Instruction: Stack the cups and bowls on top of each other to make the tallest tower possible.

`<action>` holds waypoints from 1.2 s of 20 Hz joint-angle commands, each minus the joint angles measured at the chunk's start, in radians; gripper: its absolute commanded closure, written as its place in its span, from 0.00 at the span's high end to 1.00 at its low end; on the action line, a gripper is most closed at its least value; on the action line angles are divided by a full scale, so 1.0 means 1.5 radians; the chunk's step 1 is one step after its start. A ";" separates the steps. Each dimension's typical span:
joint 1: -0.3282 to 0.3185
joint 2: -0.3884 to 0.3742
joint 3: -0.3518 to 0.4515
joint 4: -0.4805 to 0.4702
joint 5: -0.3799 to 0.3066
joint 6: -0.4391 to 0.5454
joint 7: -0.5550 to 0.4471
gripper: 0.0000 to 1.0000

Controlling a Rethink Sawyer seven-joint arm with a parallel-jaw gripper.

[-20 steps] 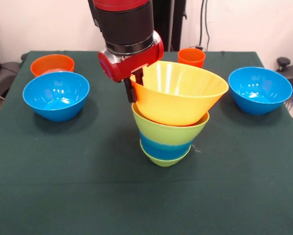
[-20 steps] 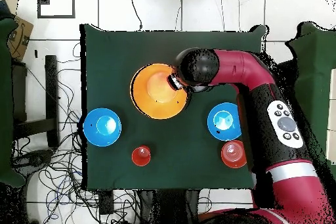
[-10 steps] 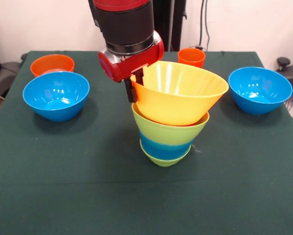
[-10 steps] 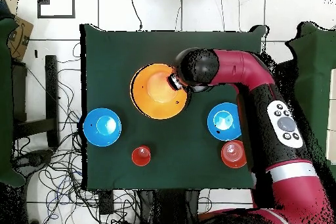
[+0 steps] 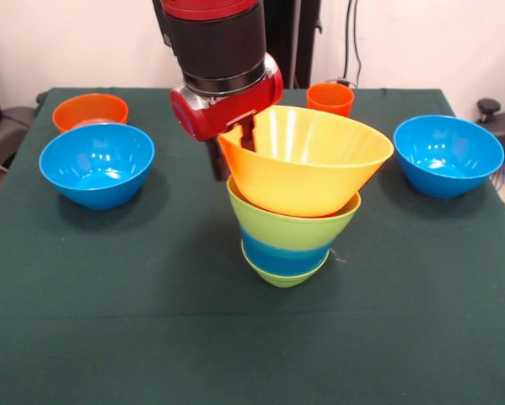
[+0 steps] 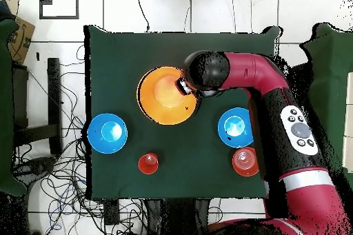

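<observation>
Yellow bowl (image 5: 307,164) rim between end effector (image 5: 232,150) fingertips.

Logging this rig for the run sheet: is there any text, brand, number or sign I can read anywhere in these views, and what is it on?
None can be read.
Bowls and cups: the yellow bowl and the rest show no print.
Arm: a pale panel with dark buttons, markings too small to read.
Cardboard box at the overhead view's edge: a dark mark, not legible.

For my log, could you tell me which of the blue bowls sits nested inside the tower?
The blue bowl banded between the tower's green layers; the two others stand alone on the table.
</observation>
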 commanded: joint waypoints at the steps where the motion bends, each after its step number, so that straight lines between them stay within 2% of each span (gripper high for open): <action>1: 0.016 0.054 -0.027 0.047 -0.032 -0.048 0.038 1.00; 24: 0.017 0.029 -0.027 0.061 -0.035 -0.055 0.047 1.00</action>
